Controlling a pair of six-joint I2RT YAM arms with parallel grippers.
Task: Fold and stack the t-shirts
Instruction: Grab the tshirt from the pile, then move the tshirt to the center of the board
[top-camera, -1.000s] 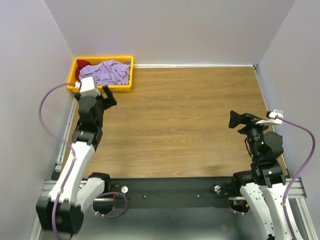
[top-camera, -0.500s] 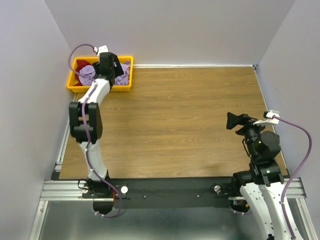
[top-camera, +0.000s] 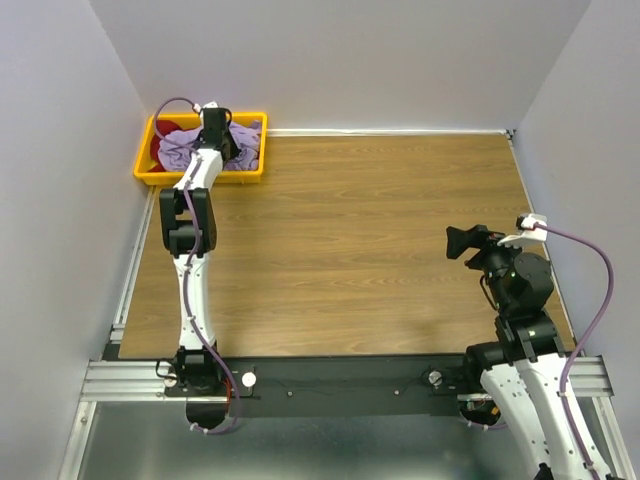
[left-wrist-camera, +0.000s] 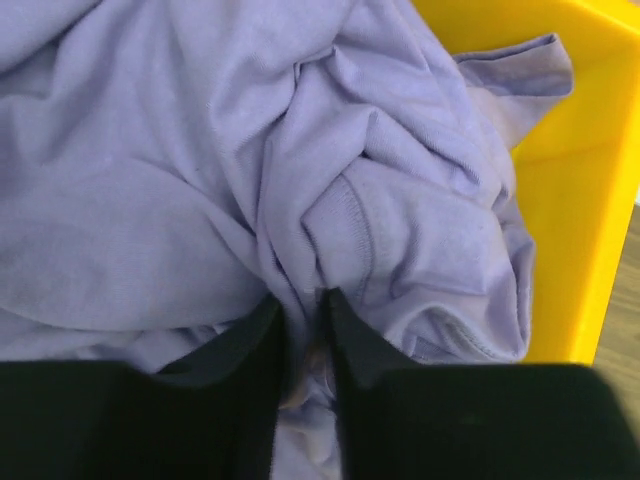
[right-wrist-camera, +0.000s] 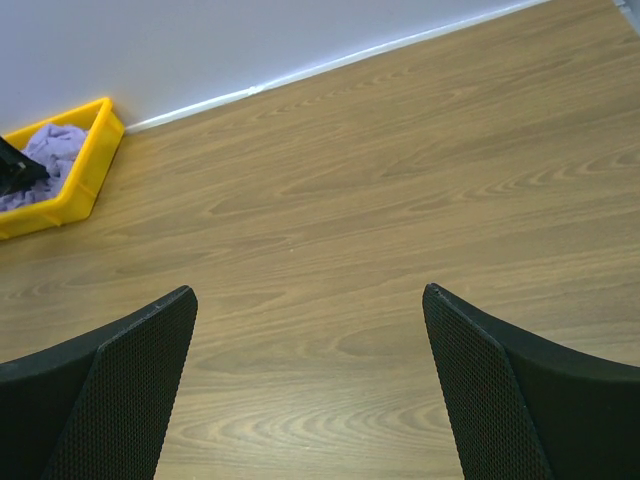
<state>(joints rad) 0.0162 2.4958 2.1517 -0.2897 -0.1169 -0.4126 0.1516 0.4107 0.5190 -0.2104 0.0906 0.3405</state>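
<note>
Pinching lavender t-shirt (left-wrist-camera: 200, 150), left gripper (left-wrist-camera: 303, 302) sits in bin (left-wrist-camera: 590, 200).

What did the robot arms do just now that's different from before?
The left gripper reached forward into the yellow bin and pinched shut on a fold of the lavender shirt. The right gripper stayed open over the table, barely shifting. The dark red shirt stayed in the bin.

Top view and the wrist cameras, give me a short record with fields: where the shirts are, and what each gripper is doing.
lavender shirt: crumpled in the yellow bin, on top
dark red shirt: in the same bin, mostly covered
left gripper: closed on a fold of the lavender shirt
right gripper: open, above the table, holding nothing
folding: not yet begun
</note>
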